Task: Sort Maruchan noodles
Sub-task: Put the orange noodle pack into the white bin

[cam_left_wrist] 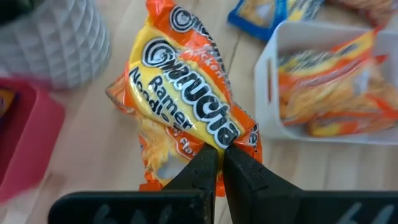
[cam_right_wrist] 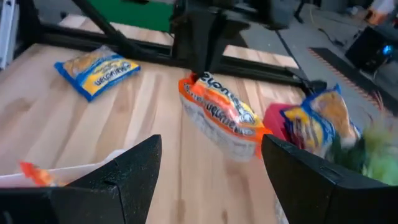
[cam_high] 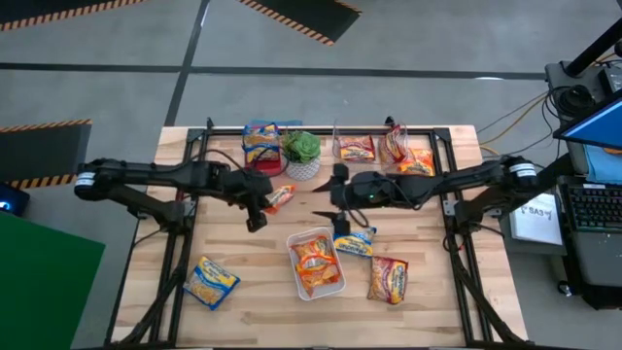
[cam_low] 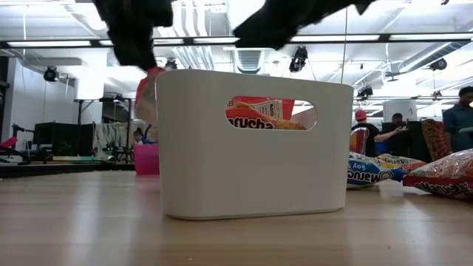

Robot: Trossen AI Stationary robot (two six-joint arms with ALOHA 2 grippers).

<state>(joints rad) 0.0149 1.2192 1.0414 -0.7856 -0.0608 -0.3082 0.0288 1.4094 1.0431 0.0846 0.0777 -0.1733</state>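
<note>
**Wooden surface, packets scattered, one packet aloft**

On the wooden surface (cam_high: 243,311) a white bin (cam_high: 316,264) holds orange Maruchan packets. The left hand (cam_left_wrist: 216,163) is pinched tight on an orange-edged Maruchan ramen packet (cam_left_wrist: 186,112), held just beside the potted plant (cam_high: 301,151). The right hand (cam_right_wrist: 208,168) hangs wide open over the bin's far edge, gripping nothing. A blue-edged packet (cam_high: 211,282) lies near the front left corner, a red one (cam_high: 388,279) right of the bin.

1. Bare bench (cam_high: 248,292) lies open between the blue packet (cam_high: 211,282) and the white bin (cam_high: 316,262)
2. Plant pot (cam_high: 302,156) and pink tray (cam_high: 260,146) crowd the back edge beside the left claw (cam_high: 259,216)
3. Right claw (cam_high: 326,199) hangs spread just behind the bin, with packets (cam_high: 387,279) close on the bin's right
</note>
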